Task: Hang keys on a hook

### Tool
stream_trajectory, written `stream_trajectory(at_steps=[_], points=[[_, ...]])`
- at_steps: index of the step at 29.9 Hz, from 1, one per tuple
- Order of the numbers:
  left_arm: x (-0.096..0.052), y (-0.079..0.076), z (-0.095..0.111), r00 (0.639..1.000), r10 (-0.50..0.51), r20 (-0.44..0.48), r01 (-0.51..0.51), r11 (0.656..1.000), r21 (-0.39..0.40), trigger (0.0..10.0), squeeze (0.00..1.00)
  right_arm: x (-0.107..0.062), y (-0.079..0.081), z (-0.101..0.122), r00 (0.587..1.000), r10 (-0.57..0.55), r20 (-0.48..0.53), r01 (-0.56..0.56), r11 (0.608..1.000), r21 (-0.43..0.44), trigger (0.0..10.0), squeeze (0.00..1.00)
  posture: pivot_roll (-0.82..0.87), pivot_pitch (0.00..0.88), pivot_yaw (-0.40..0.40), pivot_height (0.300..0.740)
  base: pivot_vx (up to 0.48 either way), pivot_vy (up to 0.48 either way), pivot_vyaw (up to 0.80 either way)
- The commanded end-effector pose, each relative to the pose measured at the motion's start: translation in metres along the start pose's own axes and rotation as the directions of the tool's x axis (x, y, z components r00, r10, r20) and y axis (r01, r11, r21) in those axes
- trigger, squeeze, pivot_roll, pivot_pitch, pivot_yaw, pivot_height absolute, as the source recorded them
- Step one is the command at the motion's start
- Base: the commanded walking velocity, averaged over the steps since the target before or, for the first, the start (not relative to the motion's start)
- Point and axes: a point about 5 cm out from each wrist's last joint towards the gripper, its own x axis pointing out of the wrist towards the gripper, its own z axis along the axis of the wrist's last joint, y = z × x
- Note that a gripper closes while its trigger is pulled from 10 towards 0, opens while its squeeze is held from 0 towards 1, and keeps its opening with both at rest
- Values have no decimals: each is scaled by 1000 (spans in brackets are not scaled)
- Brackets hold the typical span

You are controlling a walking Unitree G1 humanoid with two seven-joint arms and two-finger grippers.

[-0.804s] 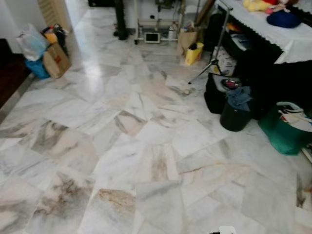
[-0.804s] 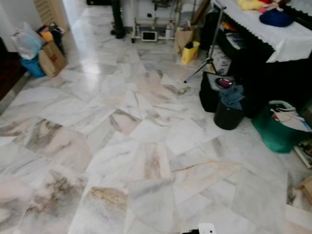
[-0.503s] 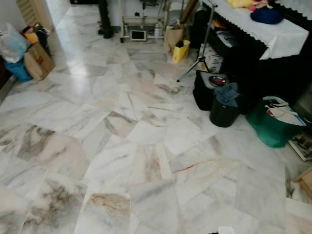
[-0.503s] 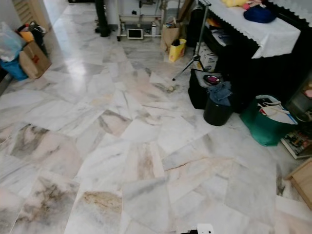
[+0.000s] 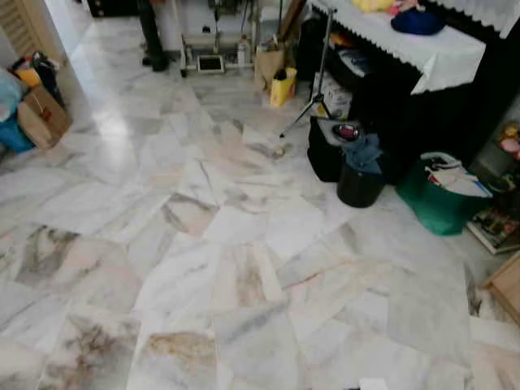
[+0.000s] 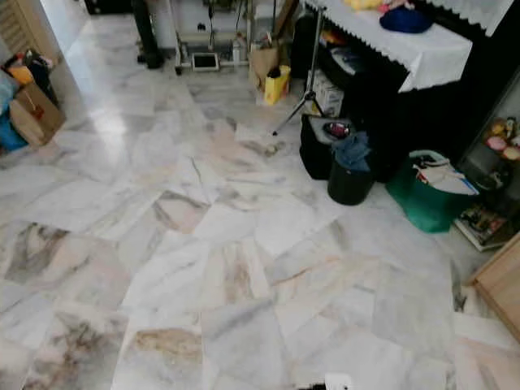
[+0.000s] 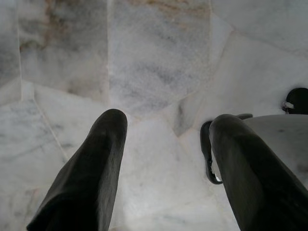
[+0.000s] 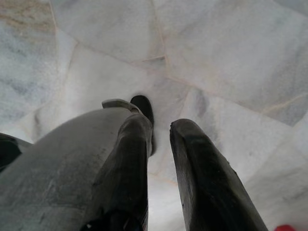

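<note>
Much of the scene is bare white-and-grey marble tile floor, open from the near edge to the far wall. Along its right edge stands a black table with a white lace-edged cloth, with a green fabric bag and a black round bucket below. A brown paper bag and a blue bag stand at the upper left. The left gripper hangs wide apart and empty; the right gripper shows a narrow gap, empty. I can make out neither keys nor hook.

Floor open (bags rt).
</note>
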Motion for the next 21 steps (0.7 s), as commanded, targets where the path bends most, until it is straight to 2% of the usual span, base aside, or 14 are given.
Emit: stream_trajectory(at_steps=[1,5,9,21], points=[[0,-4,-1,1000,-11,-7,11,1000,12,10000,0,-1,-4,0,1000,-23,-2,23,1000,9,10000,0,81,0,7,736,0,0,-769],[1,-7,0,1000,-13,-10,13,1000,5,10000,0,-1,-8,1,999,-41,6,41,997,67,10000,0,92,0,-9,736,0,0,-766],[1,-8,1,1000,-4,-10,4,1000,-15,10000,0,-1,-8,2,1000,-30,7,30,998,47,10000,0,90,0,-19,736,0,0,-769],[1,-4,1,1000,-8,-14,8,1000,-11,10000,0,0,-4,4,1000,-17,20,15,998,59,10000,0,88,0,2,736,0,-20,-767]])
